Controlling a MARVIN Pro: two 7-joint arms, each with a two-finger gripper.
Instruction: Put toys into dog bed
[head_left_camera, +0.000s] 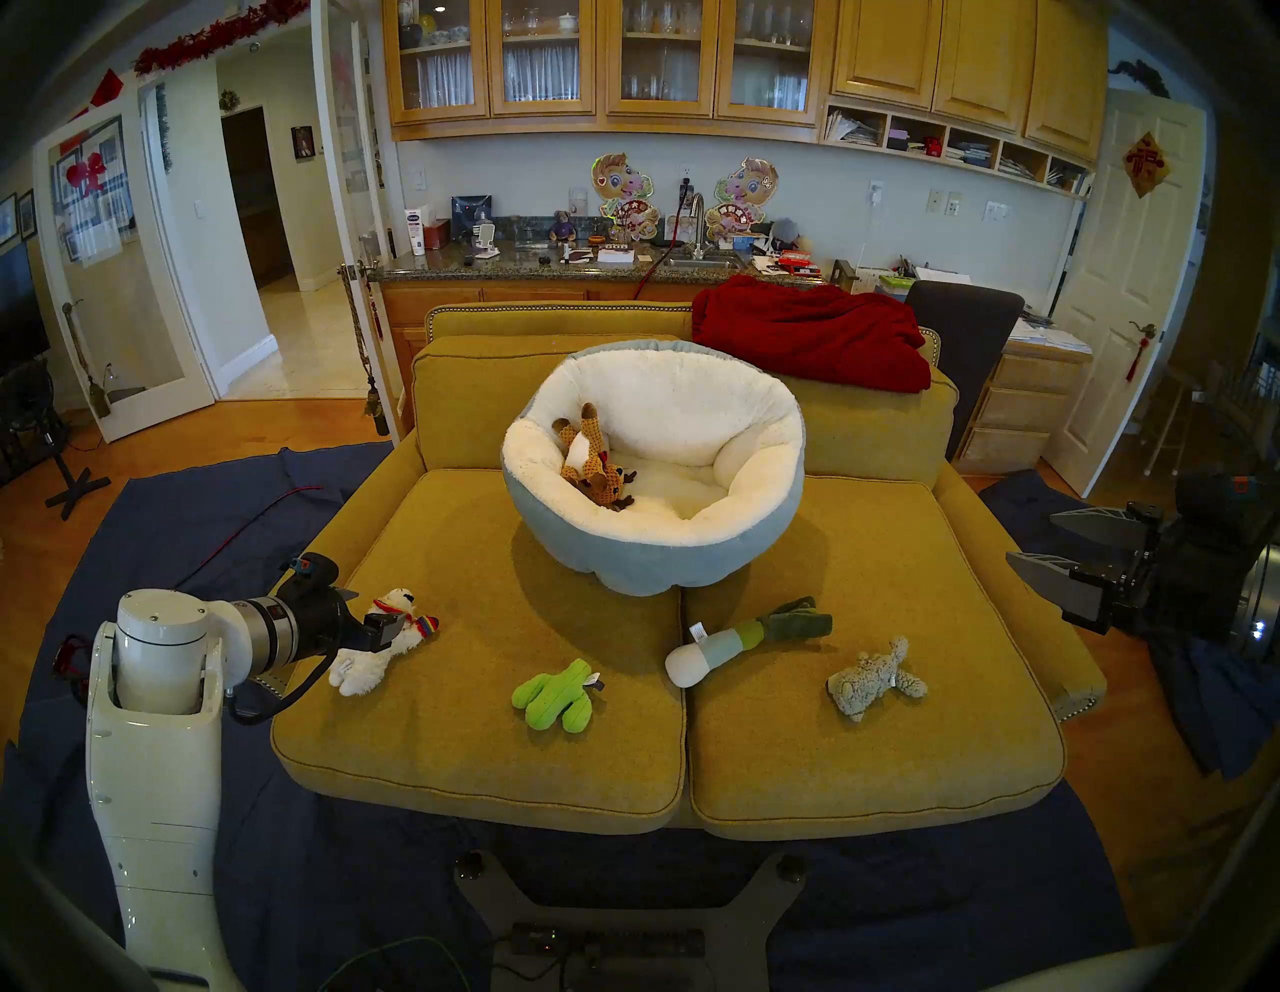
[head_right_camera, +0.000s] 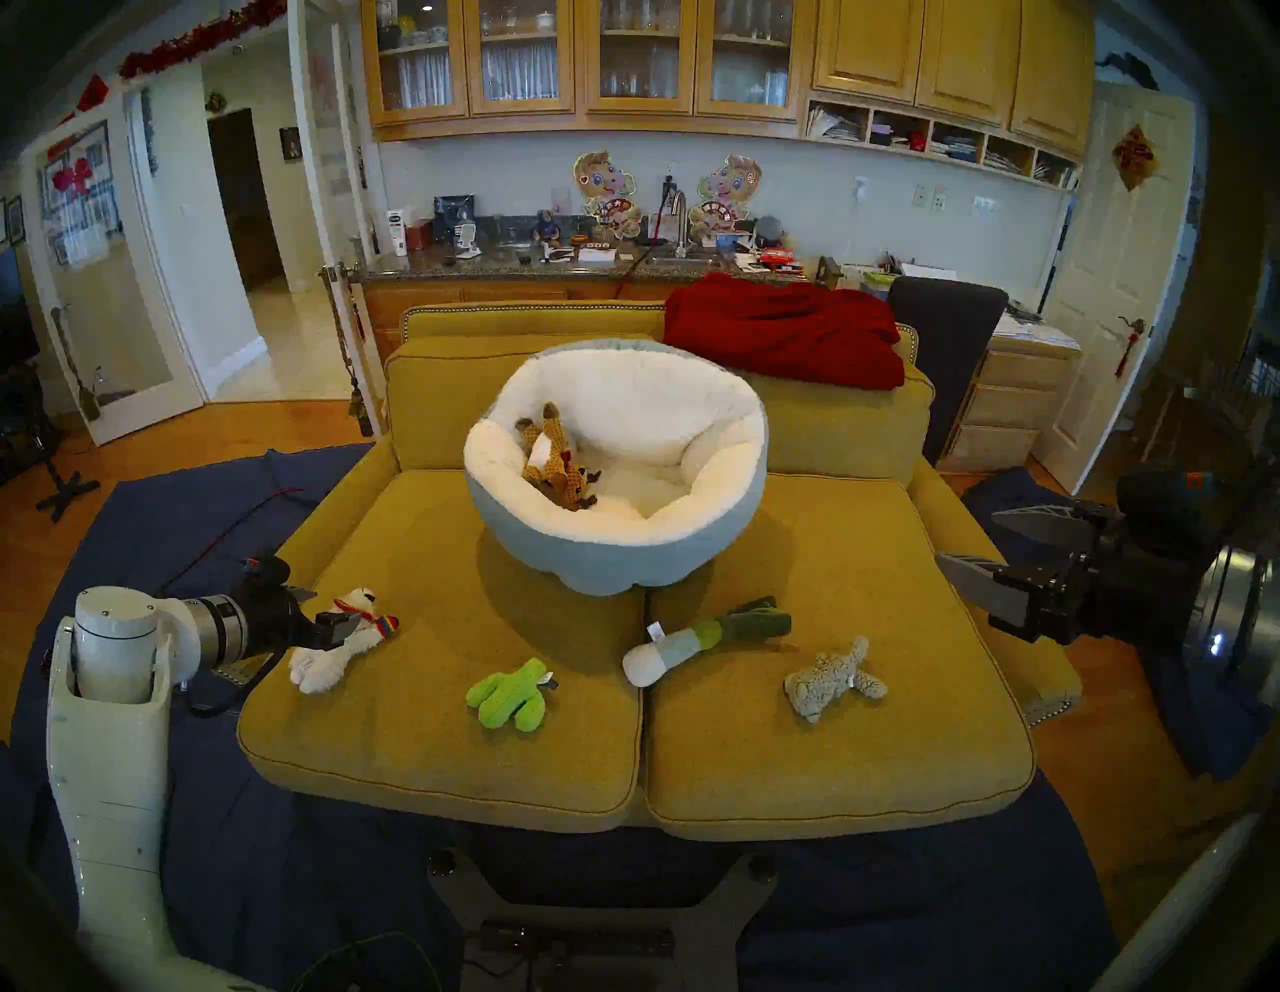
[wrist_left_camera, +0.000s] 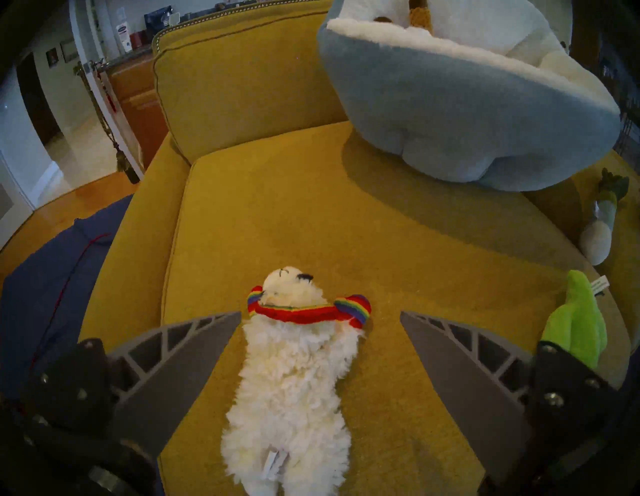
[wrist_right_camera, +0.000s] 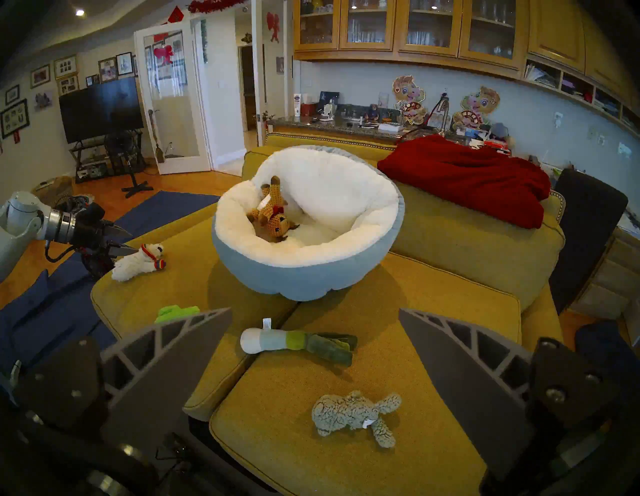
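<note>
The left arm reaches in low from the sofa's (head_left_camera: 485, 762) left edge, forearm nearly level, wrist tipped down. The left gripper (wrist_left_camera: 320, 313) hangs over the lamb (wrist_left_camera: 291, 374) with its fingers (wrist_left_camera: 194, 343) spread wide on either side of the toy's shoulders, apart from the fleece and gripping nothing. The right arm is held high off the sofa's right end; the right gripper (head_left_camera: 1039, 540) points in toward the sofa, released as well and empty.

The lamb lies flat near the sofa's front left corner, its long axis running from that corner in toward the bed (head_left_camera: 651, 554), head toward the bed, the rainbow-tipped red band across its neck. The bed sits in the middle of the sofa against the back cushions, straddling the seam, tilted so its opening faces forward. The reindeer (head_left_camera: 596, 457) is inside it, on the left slope, head down.

In front of the bed, the cactus (head_left_camera: 554, 696) lies just left of the seam. The leek (head_left_camera: 741, 641) lies just right of it, angled, white bulb forward, green leaves back and to the right. The grey toy (head_left_camera: 876, 679) lies farther right.
</note>
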